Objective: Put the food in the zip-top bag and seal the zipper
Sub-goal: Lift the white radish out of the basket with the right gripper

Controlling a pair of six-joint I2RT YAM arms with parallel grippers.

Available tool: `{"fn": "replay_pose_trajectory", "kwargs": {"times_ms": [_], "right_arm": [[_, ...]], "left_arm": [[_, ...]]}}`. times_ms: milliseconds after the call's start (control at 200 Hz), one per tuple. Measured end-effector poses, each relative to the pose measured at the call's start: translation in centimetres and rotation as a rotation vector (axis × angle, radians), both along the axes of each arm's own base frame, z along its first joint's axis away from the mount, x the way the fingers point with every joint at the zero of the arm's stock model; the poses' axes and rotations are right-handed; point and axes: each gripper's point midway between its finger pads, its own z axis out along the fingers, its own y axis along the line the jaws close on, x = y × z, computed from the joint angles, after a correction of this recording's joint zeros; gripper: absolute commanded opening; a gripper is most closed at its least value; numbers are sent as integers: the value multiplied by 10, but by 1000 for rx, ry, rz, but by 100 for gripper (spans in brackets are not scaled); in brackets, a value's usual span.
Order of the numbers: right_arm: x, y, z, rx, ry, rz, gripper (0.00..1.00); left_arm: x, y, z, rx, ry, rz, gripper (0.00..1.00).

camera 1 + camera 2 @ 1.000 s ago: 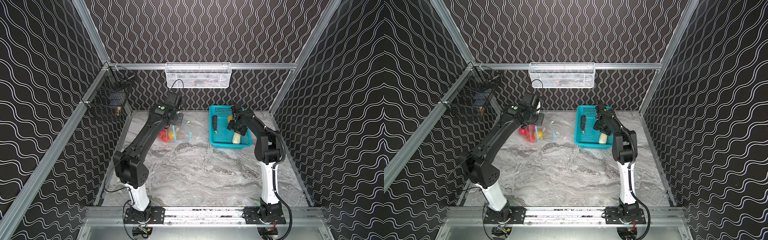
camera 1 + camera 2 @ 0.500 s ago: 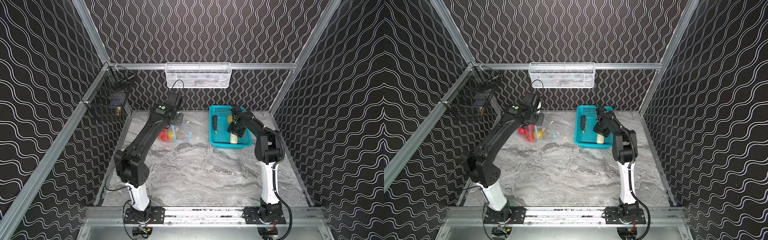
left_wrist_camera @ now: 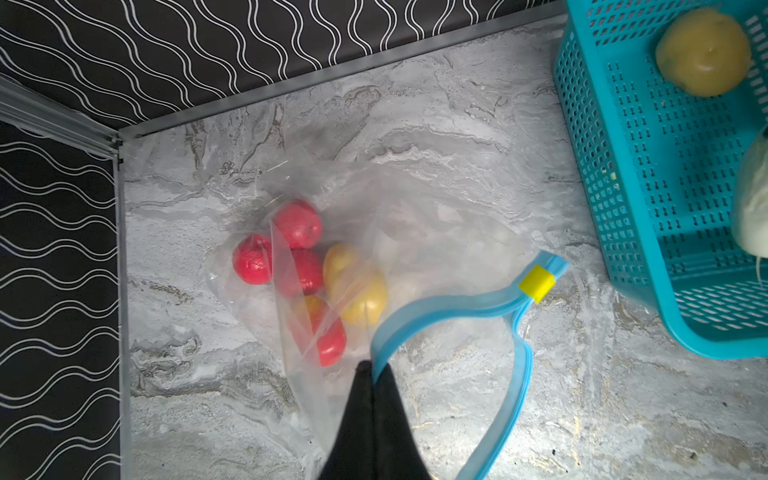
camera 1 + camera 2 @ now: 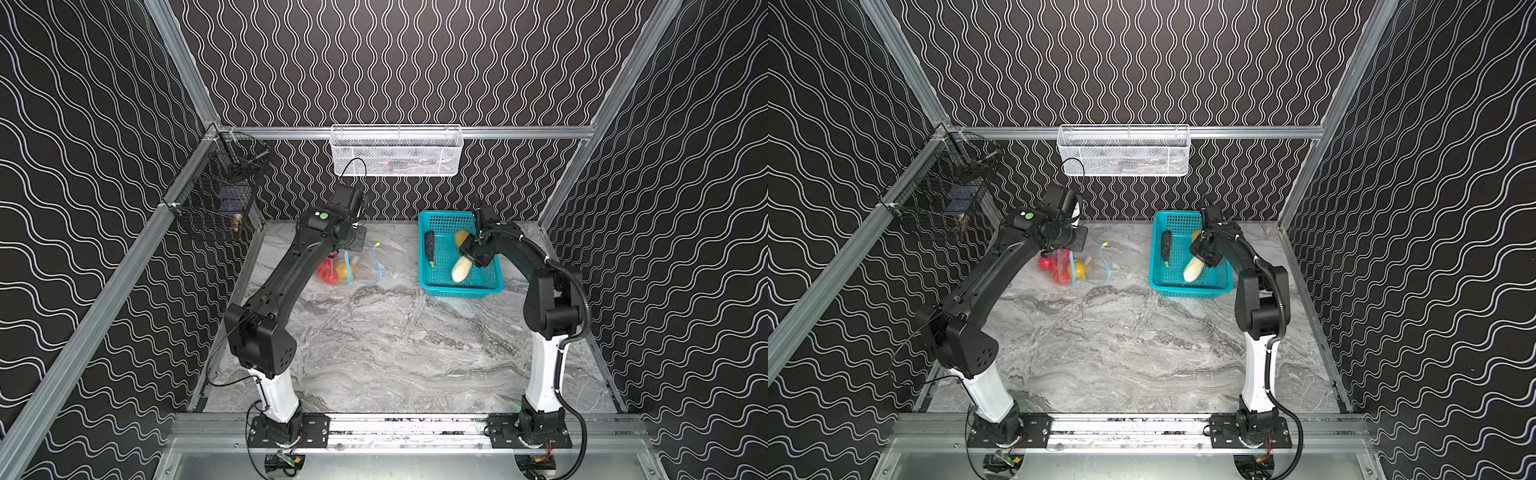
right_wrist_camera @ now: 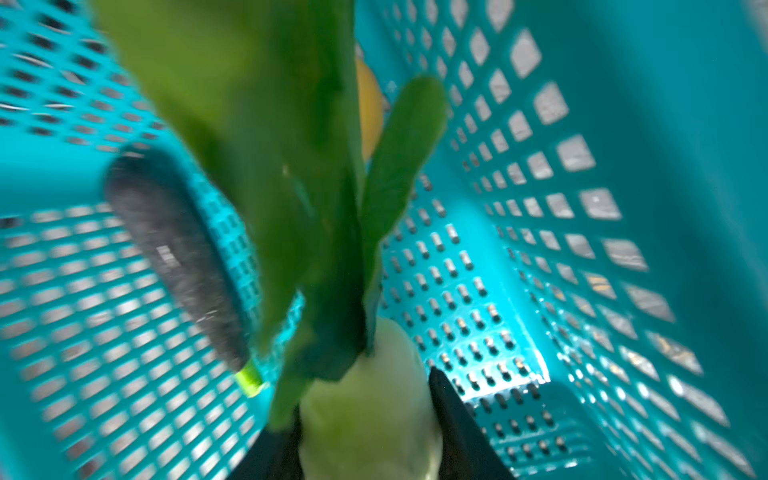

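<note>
Left gripper (image 3: pixel 372 370) is clamped tight on the zipper (image 3: pixel 449 301), and the bag (image 3: pixel 415 216) sits on the table (image 3: pixel 457 124) with tomatoes (image 3: pixel 297 224) inside. Right gripper (image 5: pixel 365 399) pinches the radish (image 5: pixel 374 365) in the basket (image 5: pixel 582 208).

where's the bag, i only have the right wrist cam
observer: left of the basket in both top views, bag lying beside it.
operator: is its mouth open
observer: yes, the left gripper is shut on the zipper and holds the mouth in a wide loop.
operator: got the radish here, what's inside the bag
observer: tomatoes.
</note>
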Motion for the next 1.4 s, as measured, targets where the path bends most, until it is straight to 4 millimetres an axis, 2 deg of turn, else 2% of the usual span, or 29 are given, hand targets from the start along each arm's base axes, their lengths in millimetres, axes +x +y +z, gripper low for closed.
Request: {"fn": "replay_pose_trajectory", "kwargs": {"times_ms": [480, 606, 771, 826, 946, 1221, 1396], "right_arm": [[-3, 12, 78, 147, -255, -25, 39], [-1, 21, 109, 169, -349, -14, 40], [-12, 45, 144, 143, -461, 26, 40], [-11, 45, 155, 137, -497, 21, 40], [-9, 43, 165, 106, -547, 12, 42], [-18, 62, 186, 96, -628, 60, 40], [-25, 74, 203, 104, -683, 81, 41]], "left_arm": [[-12, -4, -4, -72, 35, -2, 0], [-13, -4, -4, -86, 35, 10, 0], [-14, -5, -1, -102, 32, 22, 0], [-13, -5, -1, -106, 31, 27, 0], [-13, -5, -1, -109, 31, 32, 0], [-7, -5, 3, -125, 28, 59, 0], [-8, -8, -4, -147, 55, 67, 0]]}}
